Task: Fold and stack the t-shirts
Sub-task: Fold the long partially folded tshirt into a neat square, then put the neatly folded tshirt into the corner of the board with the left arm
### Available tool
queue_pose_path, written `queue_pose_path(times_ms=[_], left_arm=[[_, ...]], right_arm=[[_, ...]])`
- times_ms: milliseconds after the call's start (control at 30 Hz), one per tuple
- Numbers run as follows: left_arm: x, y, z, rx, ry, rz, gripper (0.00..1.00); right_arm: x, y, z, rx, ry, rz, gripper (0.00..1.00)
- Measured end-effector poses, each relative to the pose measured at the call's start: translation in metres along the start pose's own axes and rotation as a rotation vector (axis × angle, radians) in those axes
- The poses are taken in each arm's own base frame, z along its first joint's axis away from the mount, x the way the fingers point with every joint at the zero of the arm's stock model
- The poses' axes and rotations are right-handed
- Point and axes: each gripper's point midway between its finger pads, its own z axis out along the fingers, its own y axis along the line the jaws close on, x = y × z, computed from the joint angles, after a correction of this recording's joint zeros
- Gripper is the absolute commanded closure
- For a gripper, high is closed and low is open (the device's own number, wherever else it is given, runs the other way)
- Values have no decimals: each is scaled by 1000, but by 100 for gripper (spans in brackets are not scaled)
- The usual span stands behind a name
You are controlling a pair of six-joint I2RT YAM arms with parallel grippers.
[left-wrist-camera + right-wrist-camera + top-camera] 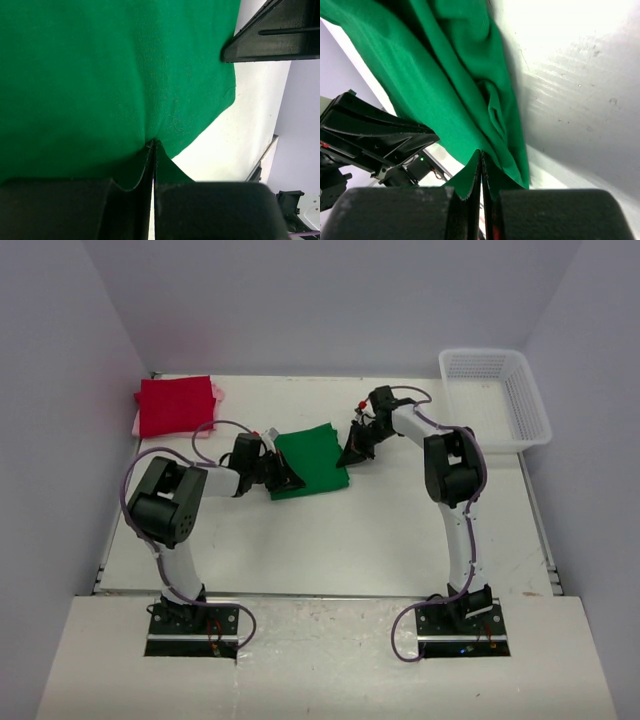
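Note:
A bright green t-shirt (pixel 312 460), folded into a small rectangle, lies in the middle of the table. My left gripper (pixel 283 478) is shut on its near-left edge; the left wrist view shows green cloth (pixel 115 75) pinched between the closed fingertips (pixel 153 145). My right gripper (pixel 353 453) is shut on its right edge, where folds of the green t-shirt (pixel 455 85) bunch up at the closed tips (pixel 481 152). A folded red t-shirt (pixel 175 405) lies at the back left on top of a pale pink t-shirt (pixel 217 392), of which only the edges show.
A white mesh basket (pixel 497 397) stands at the back right corner of the table. The white table (pixel 330 540) is bounded by grey walls on three sides. The other arm's black fingers (pixel 272 32) show in the left wrist view.

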Motion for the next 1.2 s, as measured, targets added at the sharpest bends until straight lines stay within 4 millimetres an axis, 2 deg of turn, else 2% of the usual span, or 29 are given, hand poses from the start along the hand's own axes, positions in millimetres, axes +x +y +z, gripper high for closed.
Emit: queue_pose_path(times_ms=[167, 267, 533, 600, 767, 867, 1000, 1033, 1067, 1100, 1133, 1167, 1200], left_arm=[[6, 4, -5, -14, -4, 1, 100], [11, 7, -7, -13, -1, 3, 100], [30, 7, -17, 8, 24, 32, 100], [36, 6, -21, 6, 32, 42, 100], [52, -5, -36, 1, 54, 81, 100], [53, -20, -45, 17, 44, 112, 100], [47, -38, -57, 27, 15, 151, 99], [42, -43, -61, 24, 1, 161, 64], [38, -46, -64, 11, -14, 179, 42], [31, -48, -68, -12, -32, 191, 33], [22, -49, -72, -53, -57, 192, 11], [13, -49, -75, -93, -80, 204, 1], [2, -50, -78, -134, -104, 209, 0]], right_arm=[[12, -12, 7, 16, 35, 38, 100], [29, -19, 11, -6, 83, 91, 100], [80, -33, 1, -16, 92, 127, 100], [87, -35, 0, -11, 88, 115, 100], [84, -38, -3, 19, 54, 53, 100], [74, -37, -7, 47, 25, 20, 100], [52, -22, -14, 47, -37, -63, 100], [51, -20, -17, 43, -49, -84, 100], [51, -17, -20, 46, -59, -100, 99], [53, -15, -24, 51, -69, -116, 95], [58, -11, -29, 55, -78, -135, 83], [63, -7, -34, 61, -85, -154, 73], [70, 1, -42, 63, -97, -181, 62]])
